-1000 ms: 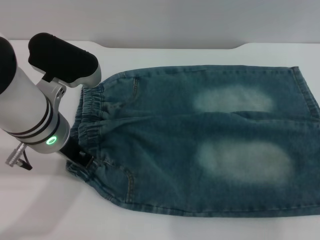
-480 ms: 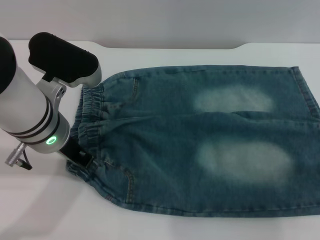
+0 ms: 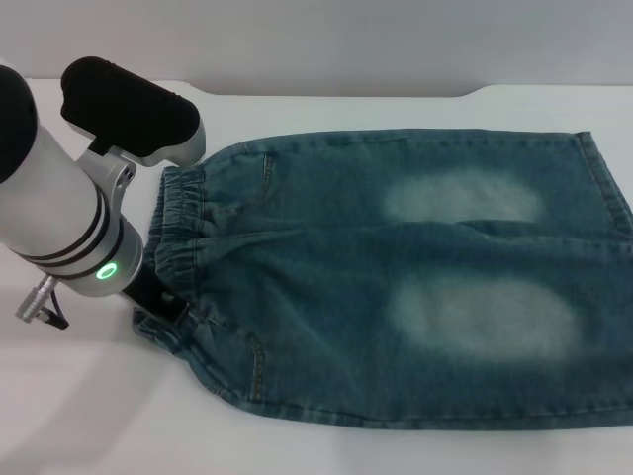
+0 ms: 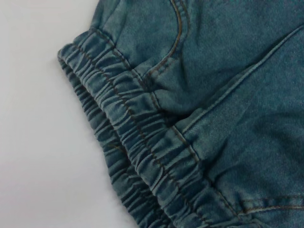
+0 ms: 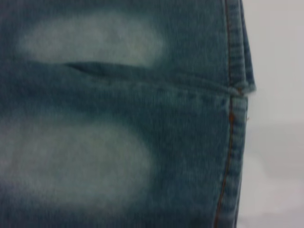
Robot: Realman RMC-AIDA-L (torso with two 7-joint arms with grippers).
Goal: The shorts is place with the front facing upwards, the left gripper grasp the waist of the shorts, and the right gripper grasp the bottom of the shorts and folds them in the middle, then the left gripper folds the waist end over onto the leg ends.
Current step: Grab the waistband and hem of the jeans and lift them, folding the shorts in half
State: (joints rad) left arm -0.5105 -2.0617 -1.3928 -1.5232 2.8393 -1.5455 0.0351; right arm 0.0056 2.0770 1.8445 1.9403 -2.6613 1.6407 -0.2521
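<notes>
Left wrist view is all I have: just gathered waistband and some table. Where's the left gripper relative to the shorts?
Observer: In the head view the left gripper is at the waist, at the near corner of the shorts, low against the fabric.
Operator: Fingers shut on the band?
Observer: Yes; the fingertips are shut on the band there.
Operator: Shorts flat overall?
Observer: Yes, spread front-up on the white table, waist toward the robot's left, leg hems toward its right, with two pale thigh patches showing.
Operator: Right gripper?
Observer: Not visible in the head view. Its wrist camera shows the hem edge and the pale patches close below it, so it is over the leg end.
</notes>
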